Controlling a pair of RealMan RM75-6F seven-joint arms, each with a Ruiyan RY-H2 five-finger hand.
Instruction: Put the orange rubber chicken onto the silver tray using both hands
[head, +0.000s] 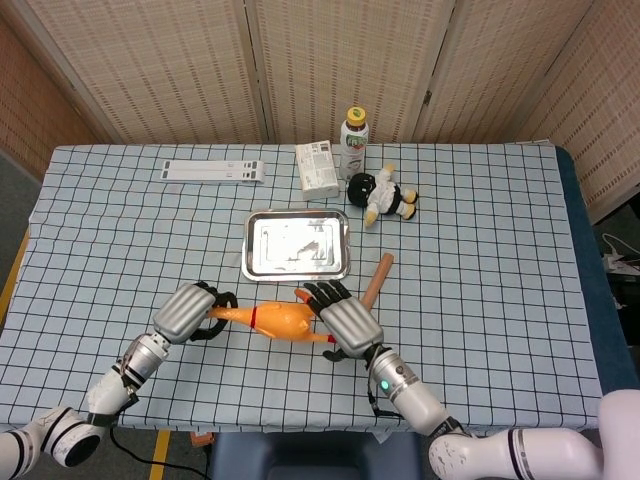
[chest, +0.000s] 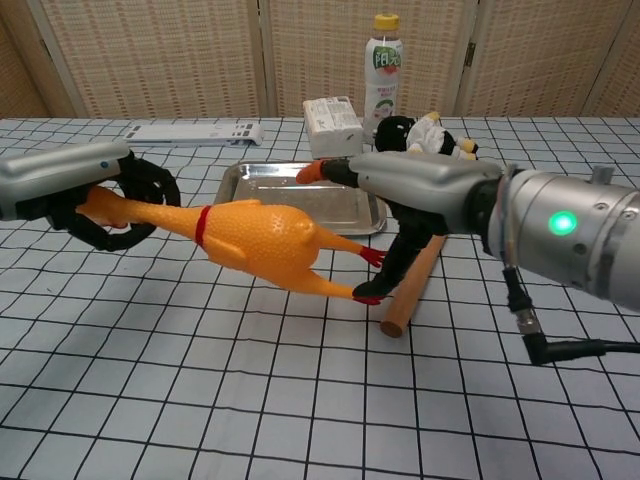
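Note:
The orange rubber chicken (head: 275, 322) (chest: 260, 240) hangs above the checked cloth, head to the left and red feet to the right. My left hand (head: 190, 312) (chest: 70, 185) grips its head and neck. My right hand (head: 340, 318) (chest: 420, 190) lies over the chicken's legs with its fingers stretched out flat above them. Its thumb hangs down beside the red feet, and no closed grip shows. The silver tray (head: 290, 245) (chest: 270, 185) lies just behind the chicken with nothing in it.
A wooden rolling pin (head: 378, 272) (chest: 405, 300) lies right of the tray, partly under my right hand. Behind the tray stand a bottle (head: 354, 140) (chest: 383, 65), a white box (head: 317, 170) (chest: 332, 125) and a plush toy (head: 385, 197) (chest: 410, 130). A flat white strip (head: 212, 171) (chest: 190, 132) lies far left.

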